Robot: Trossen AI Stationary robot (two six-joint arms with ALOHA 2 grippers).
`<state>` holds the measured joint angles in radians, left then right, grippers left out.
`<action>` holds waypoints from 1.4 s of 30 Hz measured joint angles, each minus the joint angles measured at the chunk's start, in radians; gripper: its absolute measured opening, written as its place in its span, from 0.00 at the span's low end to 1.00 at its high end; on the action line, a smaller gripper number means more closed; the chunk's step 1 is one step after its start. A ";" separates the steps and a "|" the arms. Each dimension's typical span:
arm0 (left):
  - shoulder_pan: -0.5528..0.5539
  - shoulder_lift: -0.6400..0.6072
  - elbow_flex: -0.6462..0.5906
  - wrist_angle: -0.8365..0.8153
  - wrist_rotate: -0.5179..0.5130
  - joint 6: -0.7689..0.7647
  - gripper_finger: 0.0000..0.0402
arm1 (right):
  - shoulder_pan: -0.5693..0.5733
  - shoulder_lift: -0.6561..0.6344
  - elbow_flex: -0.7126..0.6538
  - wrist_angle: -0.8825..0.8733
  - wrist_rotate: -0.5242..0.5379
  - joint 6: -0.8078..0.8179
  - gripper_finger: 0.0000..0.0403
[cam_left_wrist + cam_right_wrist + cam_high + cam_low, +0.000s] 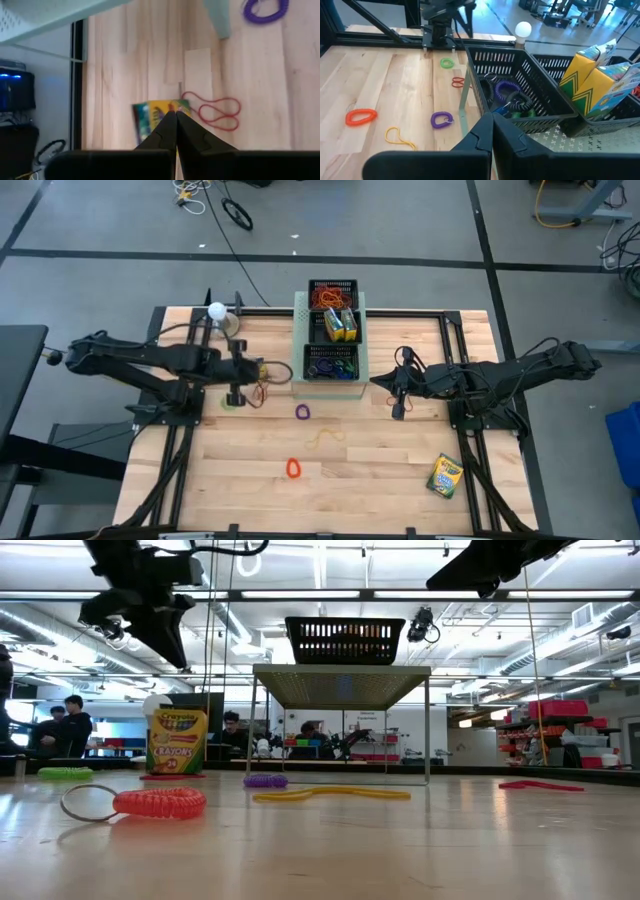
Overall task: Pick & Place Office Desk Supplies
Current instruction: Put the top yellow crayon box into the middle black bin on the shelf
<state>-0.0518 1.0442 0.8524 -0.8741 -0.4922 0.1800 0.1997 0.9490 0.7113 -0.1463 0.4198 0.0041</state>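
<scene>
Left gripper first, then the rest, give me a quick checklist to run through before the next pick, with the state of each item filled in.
1. Left gripper empty and shut, above the crayon box by the pale-green stand: ok.
2. Right gripper empty and shut, beside the near mesh tray: ok.
3. Loose coils reachable on open table, purple coil, orange coil, yellow band: ok.
4. Second crayon box clear of both arms, near the table's front right: ok.
5. Room left in the near mesh tray: ok, coils only cover its floor.
6. Room left in the far mesh tray: cannot tell.
</scene>
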 joint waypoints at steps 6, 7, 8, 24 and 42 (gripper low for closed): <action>-0.021 0.041 0.000 -0.009 -0.026 -0.109 0.09 | 0.000 0.000 0.000 -0.001 0.000 0.000 0.02; -0.011 0.042 0.000 -0.012 -0.028 -0.112 0.12 | 0.000 0.000 0.000 -0.001 0.000 0.000 0.02; 0.004 0.042 0.000 -0.011 -0.028 -0.112 0.14 | 0.000 0.000 0.000 -0.001 0.000 0.000 0.02; 0.370 0.076 0.000 0.028 0.293 -0.038 0.57 | 0.000 0.000 0.000 -0.007 0.000 0.000 0.02; 0.426 0.264 0.000 0.008 0.337 0.154 0.40 | 0.000 0.000 0.000 -0.009 -0.009 0.000 0.02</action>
<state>0.3742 1.3079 0.8520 -0.8658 -0.1552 0.3336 0.1997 0.9493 0.7113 -0.1553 0.4110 0.0036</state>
